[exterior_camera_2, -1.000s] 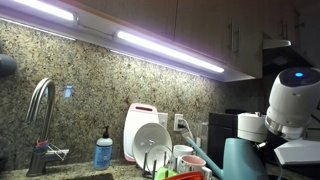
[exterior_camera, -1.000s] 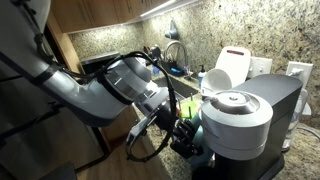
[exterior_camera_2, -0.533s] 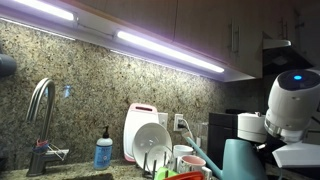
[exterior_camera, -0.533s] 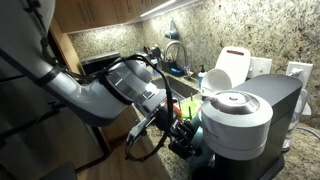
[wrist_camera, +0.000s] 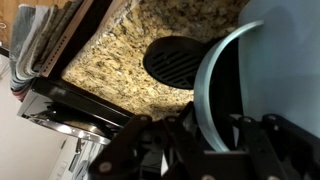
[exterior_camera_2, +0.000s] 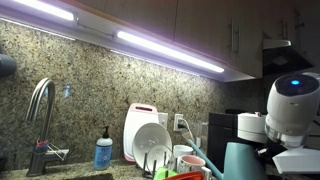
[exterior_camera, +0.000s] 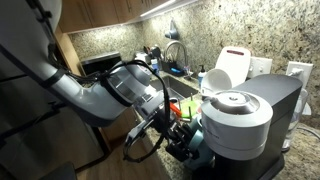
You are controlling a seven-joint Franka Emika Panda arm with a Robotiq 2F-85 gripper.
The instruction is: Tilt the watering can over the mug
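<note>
You are setting the watering can down beside the big grey-and-black coffee machine point(exterior_camera: 240, 122), above the speckled granite desk point(wrist_camera: 120, 60). The teal-blue plastic watering can point(exterior_camera_2: 243, 160) is standing close against that machine, looking roughly upright, with its thin spout reaching toward the white ceramic mugs point(exterior_camera_2: 186, 155) by the dish rack. The pincer point(wrist_camera: 190, 140) is clamping narrowly on the can's curved handle, so I am judging it held. I cannot tell which mug is meant. Next you are needing to open the pincer and let go of the can's handle without knocking the machine.
</note>
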